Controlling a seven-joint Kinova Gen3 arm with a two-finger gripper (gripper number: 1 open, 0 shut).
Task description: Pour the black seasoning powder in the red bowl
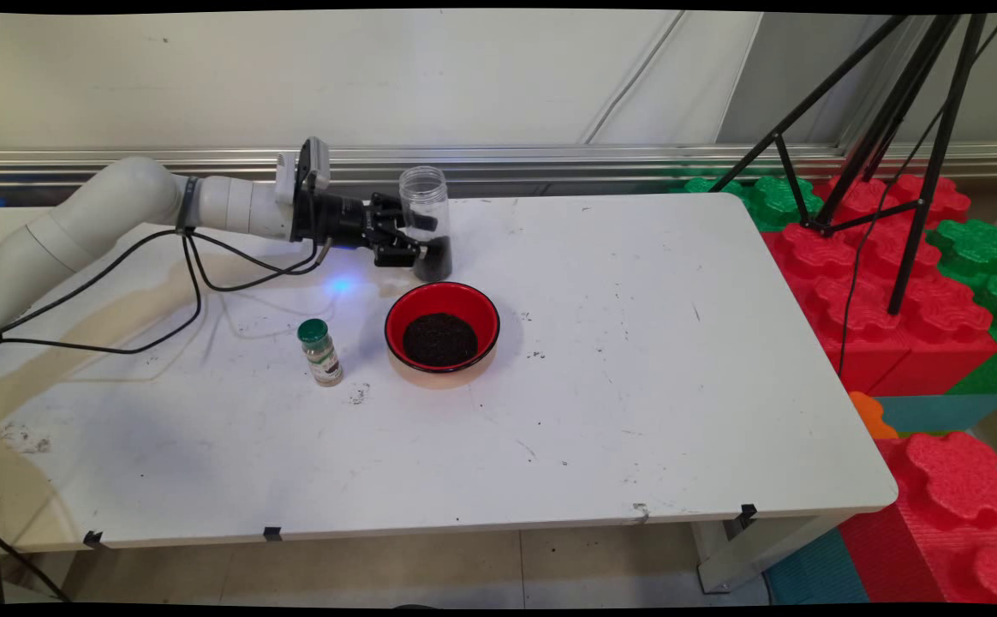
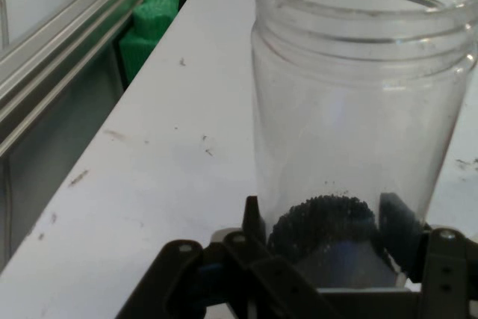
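Observation:
A clear lidless plastic jar (image 1: 426, 206) stands upright at the back of the white table (image 1: 635, 386), just behind a red bowl (image 1: 396, 319). My gripper (image 1: 413, 240) reaches in level from the left and is shut on the jar's lower half, one finger on each side. A little dark grain (image 1: 435, 261) lies in the jar's bottom. In the hand view the jar (image 2: 358, 110) fills the right side, with the dark grain (image 2: 321, 218) low inside it and my gripper (image 2: 328, 237) around it. Whether the jar rests on the table or hangs just above it, I cannot tell.
The red bowl holds a heap of dark grain (image 1: 439, 339). A small spice bottle with a green cap (image 1: 320, 352) stands left of the bowl. Black cables (image 1: 164, 283) hang from the arm. A black tripod (image 1: 892, 128) and red and green foam blocks (image 1: 892, 283) lie beyond the table's right edge.

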